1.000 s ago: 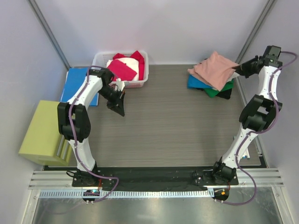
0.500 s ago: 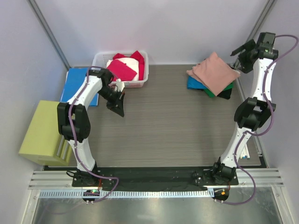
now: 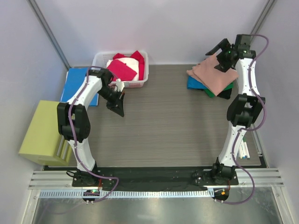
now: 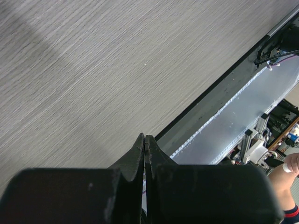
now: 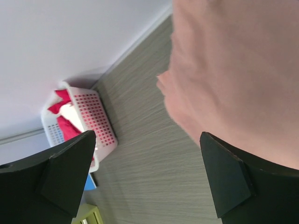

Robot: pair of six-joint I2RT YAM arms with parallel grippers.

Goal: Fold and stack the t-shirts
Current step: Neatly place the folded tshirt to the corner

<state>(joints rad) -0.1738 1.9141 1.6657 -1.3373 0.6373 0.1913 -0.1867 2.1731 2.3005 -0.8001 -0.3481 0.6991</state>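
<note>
A folded dusty-pink t-shirt (image 3: 212,74) lies on top of a stack at the back right, over teal-blue (image 3: 193,83), green (image 3: 213,92) and black (image 3: 226,94) ones. My right gripper (image 3: 216,58) hovers over the stack's far edge, open and empty. In the right wrist view the pink cloth (image 5: 243,70) fills the upper right, beyond the spread right gripper (image 5: 147,140). Magenta (image 3: 122,69) and white (image 3: 132,65) t-shirts sit loose in the white basket (image 3: 142,83). My left gripper (image 3: 117,108) hangs shut over bare table in front of the basket, the left gripper (image 4: 145,137) holding nothing.
A flat blue folder (image 3: 77,86) lies left of the basket, and a yellow-green box (image 3: 44,133) stands at the table's left edge. Some pens (image 3: 244,151) lie by the right arm. Grey walls close in the back and both sides. The white basket (image 5: 91,122) also shows in the right wrist view.
My right gripper has opened, let go of the pink t-shirt on the stack, and swung up and left over it. The left arm has not moved.
</note>
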